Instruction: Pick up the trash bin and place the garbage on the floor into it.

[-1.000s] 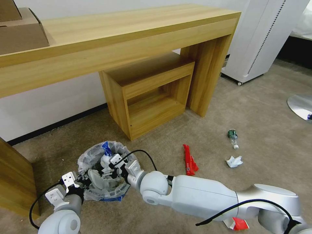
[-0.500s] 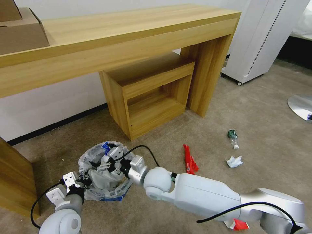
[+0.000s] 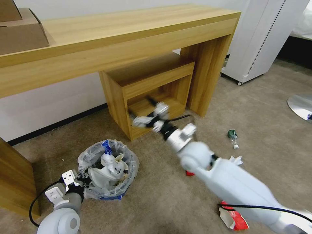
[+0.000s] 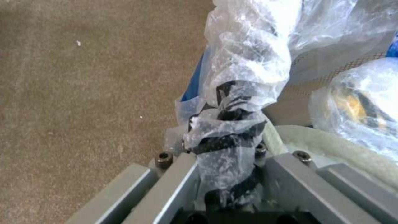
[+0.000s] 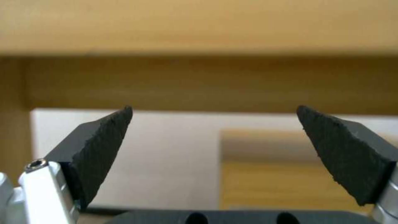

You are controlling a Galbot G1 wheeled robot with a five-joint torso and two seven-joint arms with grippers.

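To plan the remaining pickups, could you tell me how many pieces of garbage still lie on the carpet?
4 visible: a green-labelled bottle toward the white cabinet, crumpled paper just nearer, a red wrapper mostly hidden behind the right arm, and a red-and-white wrapper at the near edge. More may be hidden.

Left arm low at the robot's left, elbow bent, wrist angled up and forward; left gripper at the near rim of the trash bin, clamped on rim and plastic liner, with crinkled film bunched between the grey finger blocks in the left wrist view. Right arm stretched forward and up from the lower right, white forearm slanting toward the middle, black cable trailing along it, wrist blurred. Right gripper raised in the air, well apart from the left one, holding nothing; black wedge-shaped pads spread wide in the right wrist view.
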